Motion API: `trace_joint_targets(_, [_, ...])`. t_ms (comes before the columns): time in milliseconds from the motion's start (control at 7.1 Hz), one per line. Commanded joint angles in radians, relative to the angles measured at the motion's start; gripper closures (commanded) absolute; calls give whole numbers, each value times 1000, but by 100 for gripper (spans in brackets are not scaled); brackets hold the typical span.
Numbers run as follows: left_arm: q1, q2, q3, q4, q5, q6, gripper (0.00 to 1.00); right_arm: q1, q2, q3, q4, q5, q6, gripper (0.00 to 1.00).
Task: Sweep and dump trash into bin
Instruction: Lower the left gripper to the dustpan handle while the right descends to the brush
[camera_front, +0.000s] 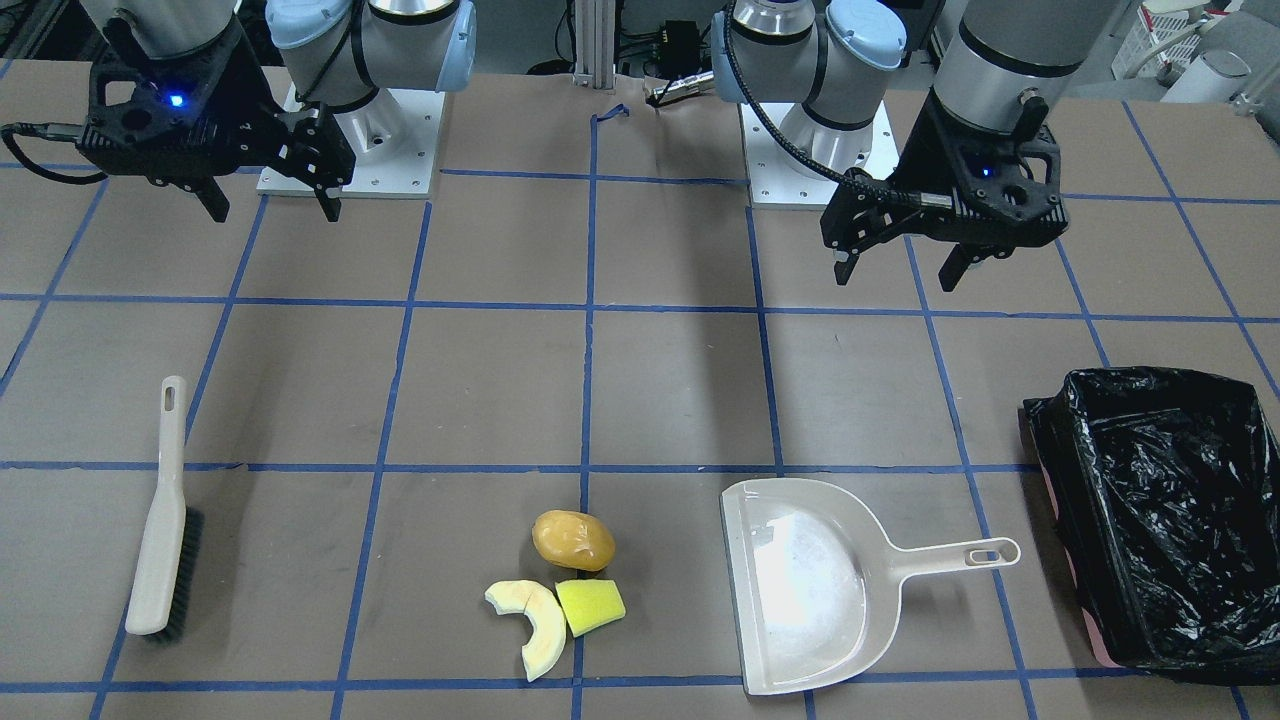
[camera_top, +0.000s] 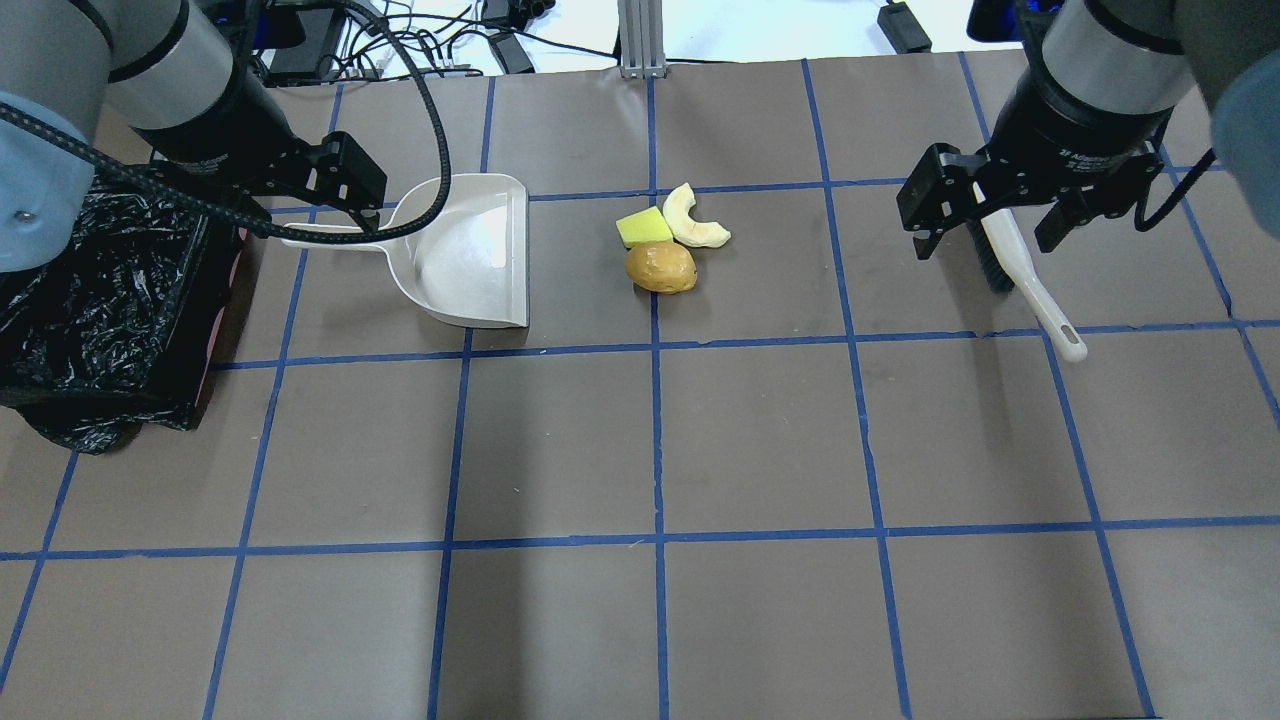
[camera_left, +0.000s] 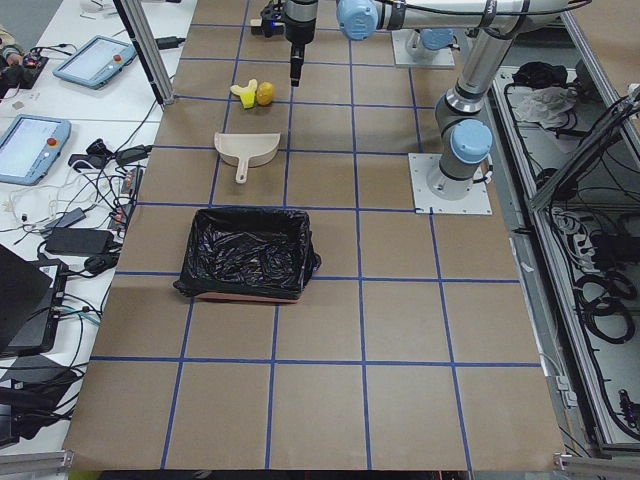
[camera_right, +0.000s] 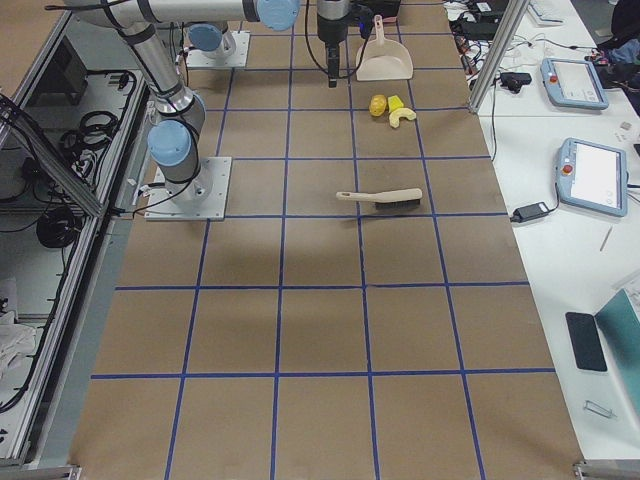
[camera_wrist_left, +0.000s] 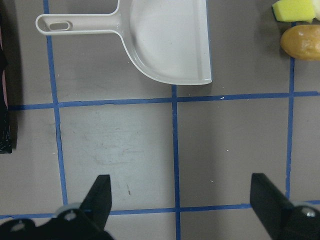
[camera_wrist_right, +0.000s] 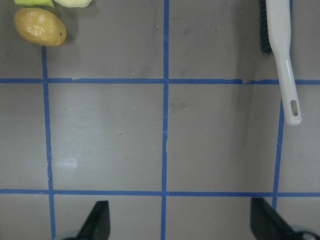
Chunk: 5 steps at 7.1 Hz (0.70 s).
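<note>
The trash lies together near the table's operator-side edge: a golden-brown potato-shaped lump (camera_front: 573, 540), a pale curved rind slice (camera_front: 532, 618) and a yellow-green wedge (camera_front: 590, 606). The bin (camera_front: 1150, 385), lined with black plastic, stands at the table's end on my left. My left gripper (camera_front: 897, 275) is open and empty, held above the table behind the beige dustpan (camera_front: 800, 590). My right gripper (camera_front: 275, 212) is open and empty, above the table behind the brush (camera_front: 165, 520). The left wrist view shows the dustpan (camera_wrist_left: 170, 45) and the lump (camera_wrist_left: 300, 42). The right wrist view shows the lump (camera_wrist_right: 40, 27) and the brush (camera_wrist_right: 282, 55).
The dustpan lies between the trash and the bin, mouth toward the trash, handle toward the bin. The brush lies flat on my right, bristles on the side facing the trash, about two grid squares from it. Both arm bases (camera_front: 350, 140) stand at the robot-side edge.
</note>
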Motion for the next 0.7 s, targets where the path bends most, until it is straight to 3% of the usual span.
trace_joint_targets(0, [9, -17, -1, 18, 4, 228, 0, -5, 11, -1, 4, -1, -4, 0])
trace_joint_targets(282, [100, -68, -4, 25, -10, 485, 2, -33, 16, 0, -9, -5, -1, 0])
trace_joint_targets(563, [129, -131, -2, 62, -27, 935, 5, -178, 77, 15, -8, -46, -60, 0])
